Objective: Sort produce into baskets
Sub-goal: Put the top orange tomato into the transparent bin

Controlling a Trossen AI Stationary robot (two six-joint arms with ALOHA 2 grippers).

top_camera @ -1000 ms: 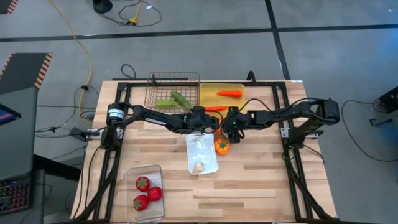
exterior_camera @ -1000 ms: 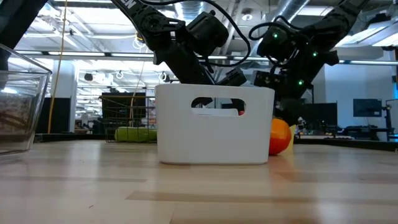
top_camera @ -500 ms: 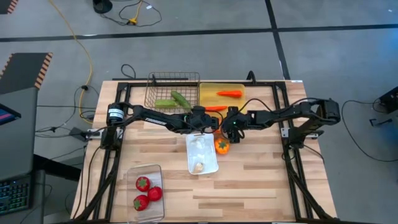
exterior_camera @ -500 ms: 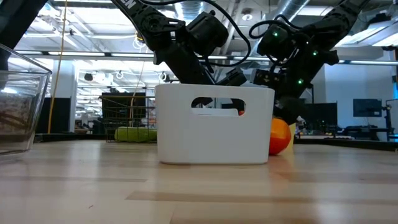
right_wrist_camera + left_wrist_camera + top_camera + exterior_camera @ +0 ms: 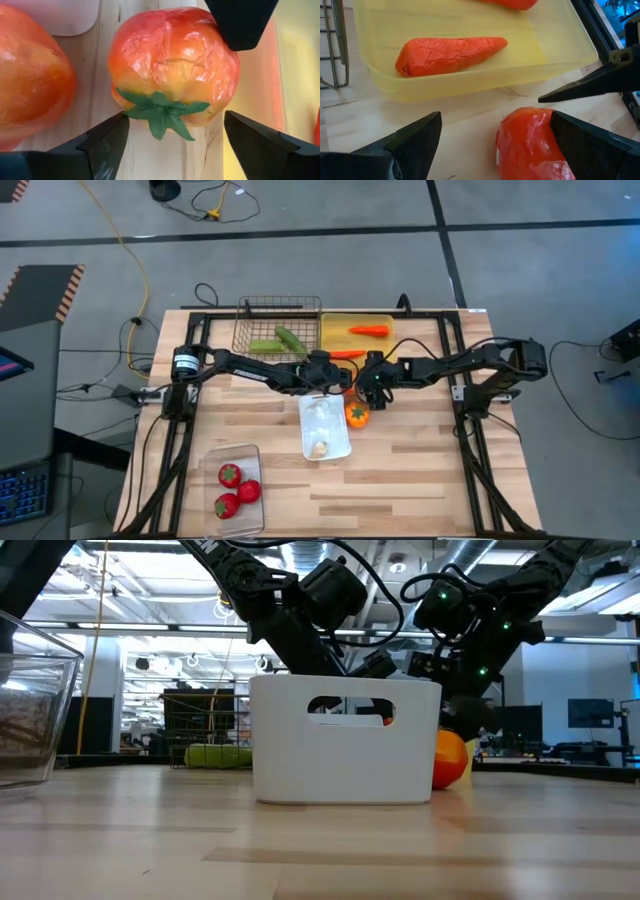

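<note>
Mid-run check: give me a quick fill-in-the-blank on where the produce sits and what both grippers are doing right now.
1. The two green cucumbers lie in the ____ basket.
2. The clear tub holds ____ red fruits.
3. The right gripper has its fingers ____ around a tomato.
4. The left gripper is near the yellow tray, which holds ____.

Missing words: wire; three; open; carrots
</note>
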